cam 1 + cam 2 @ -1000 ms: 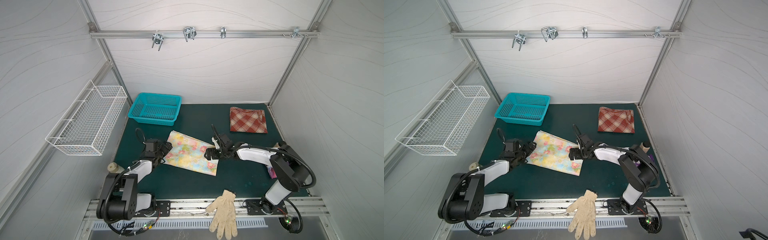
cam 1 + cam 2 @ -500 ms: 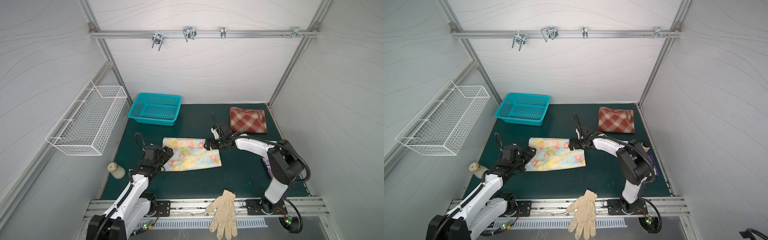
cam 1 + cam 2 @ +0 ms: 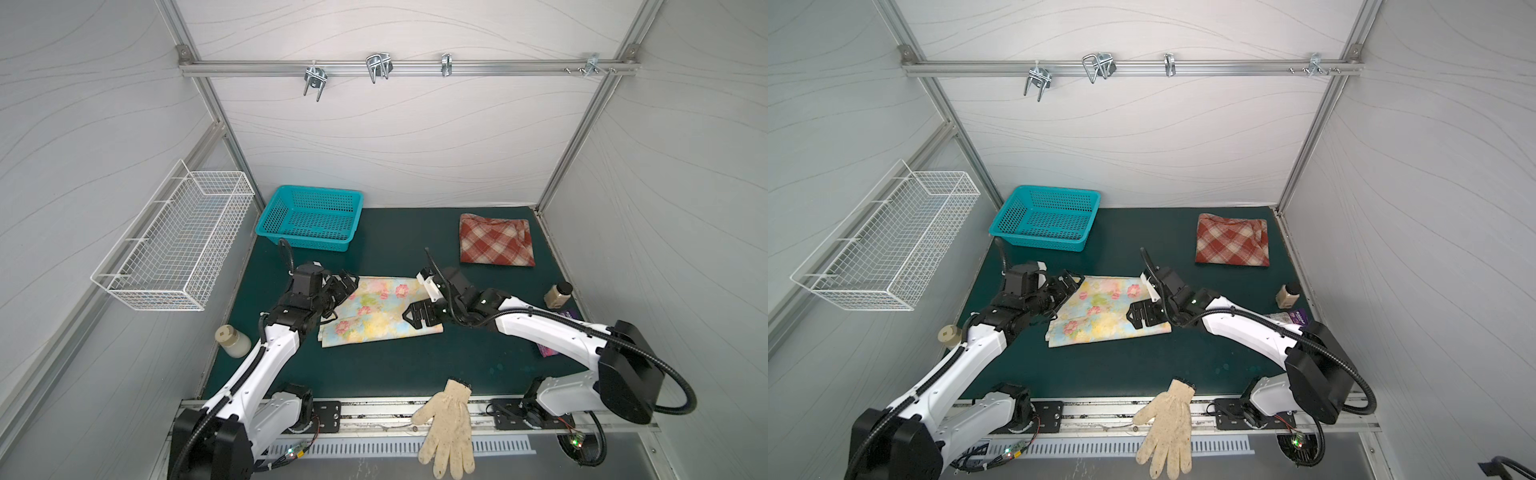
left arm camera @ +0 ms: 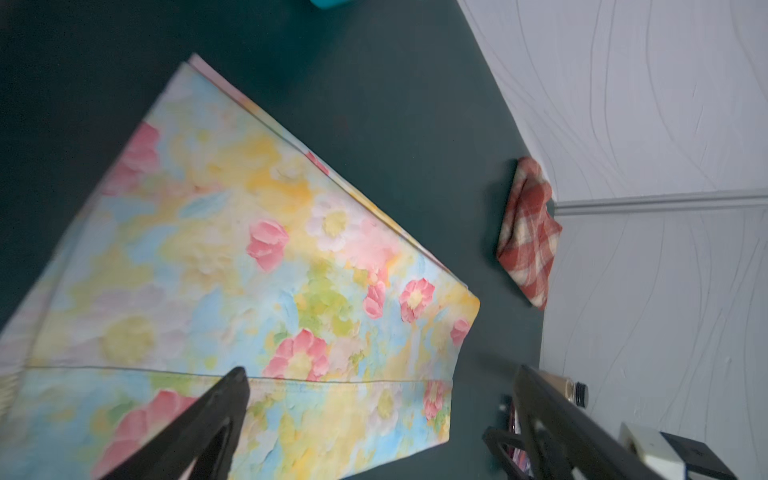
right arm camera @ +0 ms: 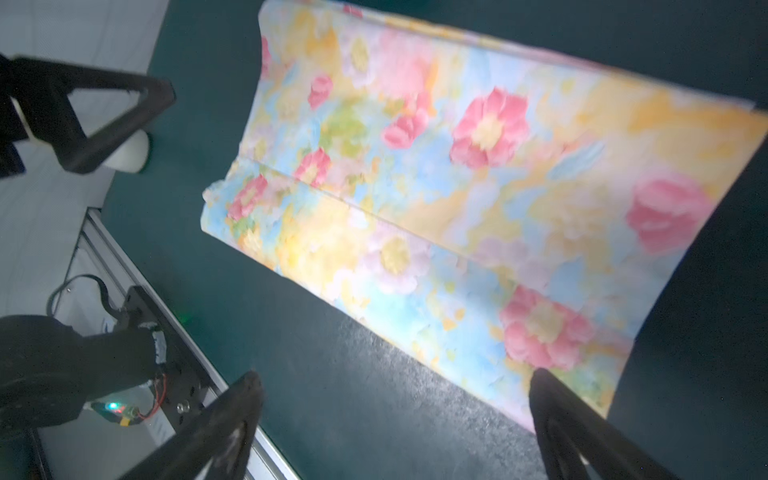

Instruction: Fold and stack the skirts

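My left gripper, right gripper wide, empty, flanking floral skirt for even fold | plaid skirt folded aside: likely stack base.

Extended forward and inward, forearms low. At left tool: spread wide, empty, aimed toward the middle. At right tool: spread wide, empty, wrist bent, aimed toward the left tool.
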